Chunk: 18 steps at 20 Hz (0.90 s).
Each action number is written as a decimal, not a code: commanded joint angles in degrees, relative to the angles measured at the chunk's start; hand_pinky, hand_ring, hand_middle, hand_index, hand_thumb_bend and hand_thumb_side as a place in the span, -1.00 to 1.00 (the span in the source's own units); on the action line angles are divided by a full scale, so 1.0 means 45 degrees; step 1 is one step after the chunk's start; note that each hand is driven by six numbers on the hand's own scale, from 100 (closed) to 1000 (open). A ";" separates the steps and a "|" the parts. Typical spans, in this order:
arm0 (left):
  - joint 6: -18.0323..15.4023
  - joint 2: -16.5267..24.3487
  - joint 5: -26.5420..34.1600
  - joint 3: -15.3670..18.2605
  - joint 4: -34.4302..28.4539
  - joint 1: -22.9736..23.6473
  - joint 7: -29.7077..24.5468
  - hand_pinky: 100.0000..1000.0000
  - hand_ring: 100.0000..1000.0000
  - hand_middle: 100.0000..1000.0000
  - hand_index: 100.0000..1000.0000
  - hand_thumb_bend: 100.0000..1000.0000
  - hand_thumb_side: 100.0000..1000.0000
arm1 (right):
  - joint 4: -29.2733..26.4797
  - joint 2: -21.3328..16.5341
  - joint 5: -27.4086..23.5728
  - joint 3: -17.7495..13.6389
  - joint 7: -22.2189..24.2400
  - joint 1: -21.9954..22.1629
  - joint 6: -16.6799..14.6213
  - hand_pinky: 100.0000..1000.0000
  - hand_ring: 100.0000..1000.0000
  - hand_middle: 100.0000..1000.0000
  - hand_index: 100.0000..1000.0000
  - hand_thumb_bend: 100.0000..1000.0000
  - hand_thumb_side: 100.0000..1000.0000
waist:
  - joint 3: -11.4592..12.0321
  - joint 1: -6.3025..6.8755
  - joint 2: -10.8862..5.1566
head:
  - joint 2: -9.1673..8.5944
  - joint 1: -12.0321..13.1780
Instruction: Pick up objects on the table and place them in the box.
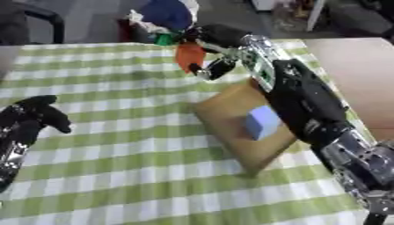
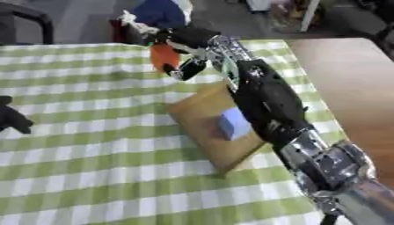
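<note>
No text, label, brand, number or sign can be read anywhere around the cardboard box [image 1: 231, 121] (its brown faces and the pale blue block [image 1: 262, 122] lying in it show bare, unprinted surfaces).

The right arm stretches far forward from the lower right, its black robot hand [image 1: 214, 49] with fingers curled in a pinch. The left black robot hand [image 1: 32, 115] hovers at the left edge, fingers relaxed.
</note>
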 commanded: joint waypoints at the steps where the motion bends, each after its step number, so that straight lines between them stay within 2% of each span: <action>1: 0.0024 0.0277 -0.0129 0.0213 -0.0192 -0.0033 0.0225 0.34 0.02 0.08 0.64 -0.82 0.33 | -0.1253 -0.0619 -0.0752 0.0562 0.0213 0.0121 -0.0437 0.68 0.57 -0.23 0.95 -1.00 -1.00 | -0.0252 0.0046 -0.0248 | 0.0070 0.0404; 4: 0.0061 0.0316 -0.0191 0.0306 -0.0232 0.0036 0.0364 0.34 0.02 0.08 0.64 -0.82 0.33 | -0.2374 -0.0962 -0.1442 0.1136 0.0514 0.0684 -0.0558 0.68 0.57 -0.22 0.95 -1.00 -1.00 | -0.0639 0.0056 -0.0243 | 0.0059 0.0786; 8: 0.0086 0.0327 -0.0243 0.0372 -0.0281 0.0050 0.0480 0.34 0.02 0.08 0.64 -0.81 0.33 | -0.3566 -0.1356 -0.2274 0.1648 0.1139 0.1411 -0.0259 0.68 0.57 -0.21 0.96 -1.00 -0.98 | -0.0933 0.0096 -0.0220 | 0.0092 0.1150; 12: 0.0095 0.0338 -0.0280 0.0398 -0.0289 0.0065 0.0533 0.33 0.02 0.08 0.64 -0.81 0.33 | -0.4328 -0.1708 -0.3107 0.1881 0.1838 0.1971 0.0131 0.68 0.57 -0.21 0.96 -1.00 -0.96 | -0.1167 0.0147 -0.0205 | 0.0109 0.1310; 18: 0.0089 0.0336 -0.0318 0.0399 -0.0278 0.0055 0.0548 0.33 0.02 0.08 0.64 -0.81 0.34 | -0.5087 -0.2113 -0.4365 0.1995 0.2798 0.2423 0.0734 0.68 0.58 -0.08 0.97 -1.00 -0.94 | -0.1301 0.0202 -0.0193 | 0.0075 0.1388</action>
